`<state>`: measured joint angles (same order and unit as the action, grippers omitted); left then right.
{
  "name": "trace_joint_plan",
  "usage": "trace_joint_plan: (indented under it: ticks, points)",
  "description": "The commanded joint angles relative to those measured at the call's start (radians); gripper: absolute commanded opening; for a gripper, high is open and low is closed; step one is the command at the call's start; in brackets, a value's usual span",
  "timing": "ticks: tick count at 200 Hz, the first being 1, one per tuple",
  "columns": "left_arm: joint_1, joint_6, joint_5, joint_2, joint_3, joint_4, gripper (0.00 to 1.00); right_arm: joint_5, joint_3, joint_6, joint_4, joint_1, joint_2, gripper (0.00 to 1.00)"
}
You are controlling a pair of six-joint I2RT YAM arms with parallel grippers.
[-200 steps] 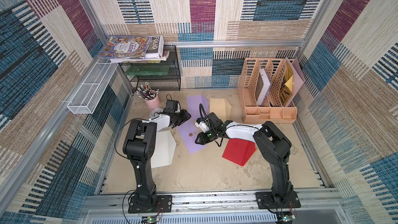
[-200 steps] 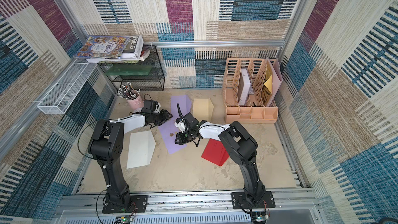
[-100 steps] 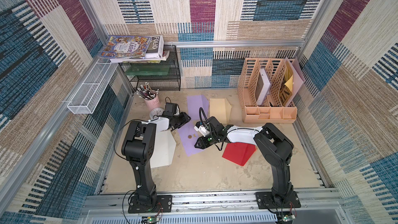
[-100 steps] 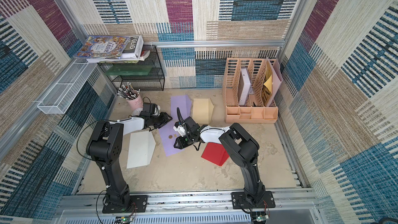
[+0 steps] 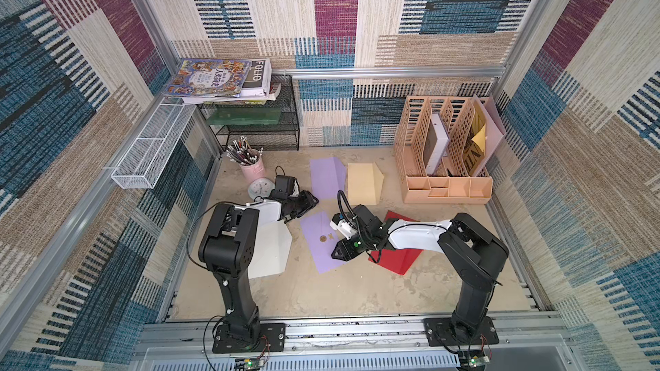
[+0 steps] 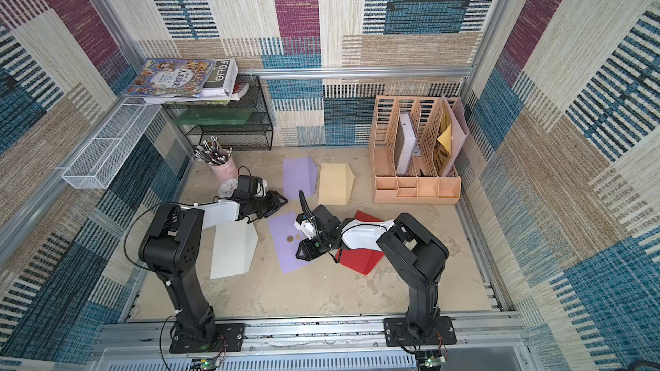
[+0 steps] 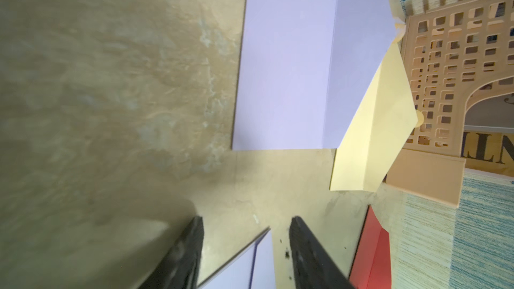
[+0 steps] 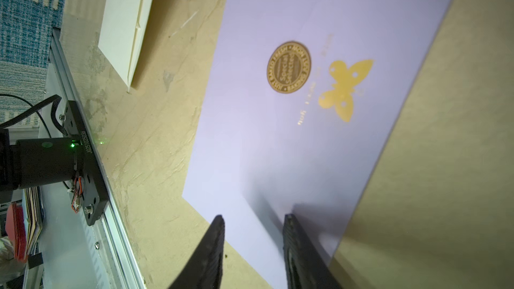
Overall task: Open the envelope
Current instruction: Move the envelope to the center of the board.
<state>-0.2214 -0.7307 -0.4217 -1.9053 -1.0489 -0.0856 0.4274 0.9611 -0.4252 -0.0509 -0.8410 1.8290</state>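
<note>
A lilac envelope [image 5: 316, 244] [image 6: 285, 249] lies flat in the middle of the table, its flap held by a round gold sticker [image 8: 289, 67] beside a gold butterfly [image 8: 345, 90]. My right gripper [image 5: 335, 253] [image 6: 299, 254] [image 8: 254, 216] is low over the envelope's right edge near its front corner, open, with the paper lying flat under its fingers. At the envelope's far corner [image 7: 261, 262], my left gripper [image 5: 310, 201] [image 6: 280, 201] [image 7: 246, 219] is open, and the corner shows in the gap between its fingers.
Around it lie a white envelope [image 5: 269, 251], a red one [image 5: 400, 260] under the right arm, and at the back a second lilac one [image 5: 326, 176] and a cream one [image 5: 364, 183]. A peach file organizer [image 5: 446, 187] stands back right. A pink pen cup [image 5: 251, 171] and black mesh rack [image 5: 257, 126] stand back left.
My right gripper has moved toward the table's front, and the lilac envelope has moved with it. The left gripper has shifted only slightly near the far corner.
</note>
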Motion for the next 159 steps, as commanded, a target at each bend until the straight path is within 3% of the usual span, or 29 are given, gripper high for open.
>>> trace_joint_plan:
  ticks: [1, 53, 94, 123, 159]
  points:
    - [-0.016, -0.002, -0.020, 0.014, -0.006, -0.007, 0.53, -0.055, -0.040, -0.031, -0.116, -0.013, -0.019, 0.39]
    - [-0.044, 0.051, -0.018, 0.180, -0.031, 0.090, 0.53, -0.064, -0.092, -0.076, -0.115, -0.040, -0.116, 0.40]
    - [-0.058, 0.071, -0.025, 0.350, 0.066, 0.163, 0.55, -0.103, -0.022, -0.060, -0.128, -0.029, -0.241, 0.46]
    - [-0.093, 0.031, -0.025, 0.450, 0.198, 0.148, 0.55, -0.044, 0.039, -0.044, -0.103, 0.057, -0.281, 0.49]
    - [-0.172, -0.025, 0.012, 0.579, 0.312, 0.144, 0.55, 0.169, 0.014, -0.041, -0.044, 0.240, -0.233, 0.49]
